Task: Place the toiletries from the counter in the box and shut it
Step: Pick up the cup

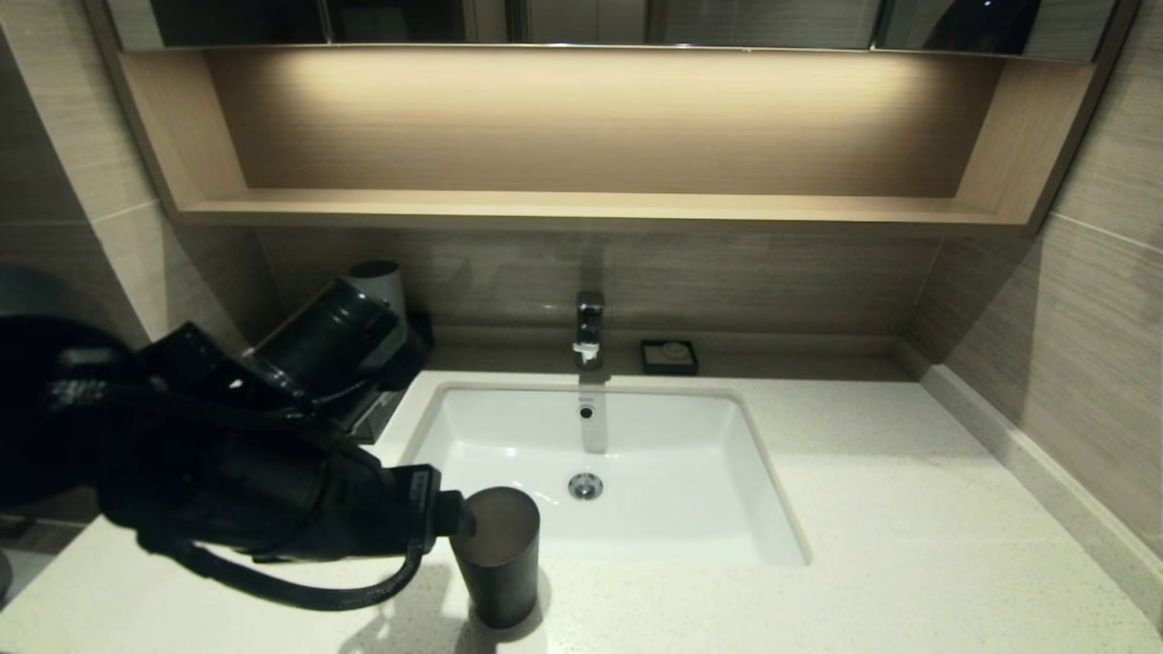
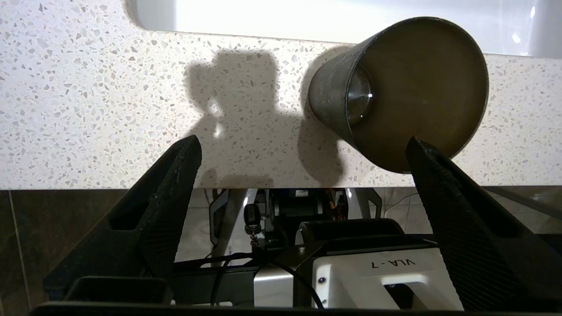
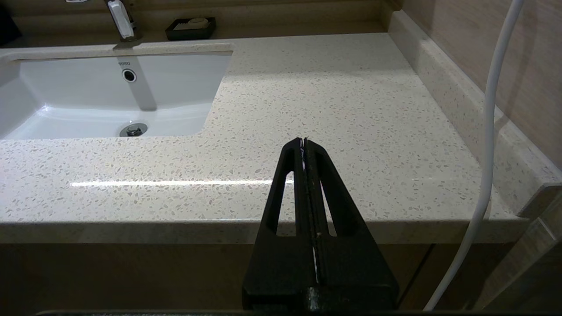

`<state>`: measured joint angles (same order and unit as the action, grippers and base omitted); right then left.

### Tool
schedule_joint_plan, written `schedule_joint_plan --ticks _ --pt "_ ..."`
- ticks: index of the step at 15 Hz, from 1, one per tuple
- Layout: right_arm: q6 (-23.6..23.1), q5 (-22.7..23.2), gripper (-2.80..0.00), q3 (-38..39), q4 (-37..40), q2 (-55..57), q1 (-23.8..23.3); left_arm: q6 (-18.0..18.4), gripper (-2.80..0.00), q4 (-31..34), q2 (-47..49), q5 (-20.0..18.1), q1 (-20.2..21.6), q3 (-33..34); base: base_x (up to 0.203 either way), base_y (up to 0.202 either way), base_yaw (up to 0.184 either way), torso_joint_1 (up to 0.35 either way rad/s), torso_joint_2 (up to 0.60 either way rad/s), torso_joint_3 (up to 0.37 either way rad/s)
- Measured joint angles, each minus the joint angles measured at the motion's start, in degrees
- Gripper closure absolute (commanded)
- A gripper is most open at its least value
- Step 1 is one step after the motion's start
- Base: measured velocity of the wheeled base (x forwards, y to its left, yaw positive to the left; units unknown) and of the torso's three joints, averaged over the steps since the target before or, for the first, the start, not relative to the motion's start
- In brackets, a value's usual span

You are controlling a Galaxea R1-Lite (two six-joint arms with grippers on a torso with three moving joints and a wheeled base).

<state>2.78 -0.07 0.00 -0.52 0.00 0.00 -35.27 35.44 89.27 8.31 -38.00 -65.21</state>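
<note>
You are facing a bathroom vanity, likely a hotel's. A speckled cream stone worktop (image 1: 909,509) holds a sunken white basin (image 1: 600,472) with a chrome tap (image 1: 589,329) at 12 o'clock, a small black soap dish (image 1: 669,356) at 1 o'clock, a lit wooden shelf niche (image 1: 581,136) above, and tiled walls (image 1: 1090,345) around.

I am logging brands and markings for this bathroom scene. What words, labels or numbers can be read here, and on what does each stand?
"TOTO": small grey lettering on the white ceramic basin, on its back wall just above the round overflow hole, in the right wrist view.
"VLA-7": printed on the white plastic robot body panel below the pale speckled stone counter, appearing upside down in the left wrist view.
White markings on the black left arm: too blurred to read.
</note>
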Motion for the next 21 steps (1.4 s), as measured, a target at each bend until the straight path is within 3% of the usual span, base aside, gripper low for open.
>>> schedule_joint_plan --ticks 3,7,10,13,16,21 --pt "0.0 0.0 0.0 0.0 0.0 0.0 0.0 1.7 -2.8 -8.2 -4.9 0.1 0.0 8.1 0.0 0.0 0.0 0.0 0.0 0.0" --pt "0.0 0.0 0.0 0.0 0.0 0.0 0.0 7.8 -2.8 -21.5 -9.8 -0.4 0.0 20.9 0.0 0.0 0.0 0.0 0.0 0.0" --pt "0.0 0.0 0.0 0.0 0.0 0.0 0.0 11.7 -2.8 -32.0 -12.2 -4.0 0.0 27.1 0.0 0.0 0.0 0.0 0.0 0.0" --pt "0.0 0.0 0.0 0.0 0.0 0.0 0.0 12.4 -2.8 -32.8 -14.8 -9.0 0.0 29.2 0.0 0.0 0.0 0.0 0.0 0.0" --pt "0.0 0.0 0.0 0.0 0.0 0.0 0.0 15.2 -2.8 -34.6 -15.8 -10.2 0.1 31.7 0.0 0.0 0.0 0.0 0.0 0.0" --pt "0.0 0.0 0.0 0.0 0.0 0.0 0.0 15.8 -2.8 -44.7 -15.3 -11.8 0.0 37.5 0.0 0.0 0.0 0.0 0.0 0.0"
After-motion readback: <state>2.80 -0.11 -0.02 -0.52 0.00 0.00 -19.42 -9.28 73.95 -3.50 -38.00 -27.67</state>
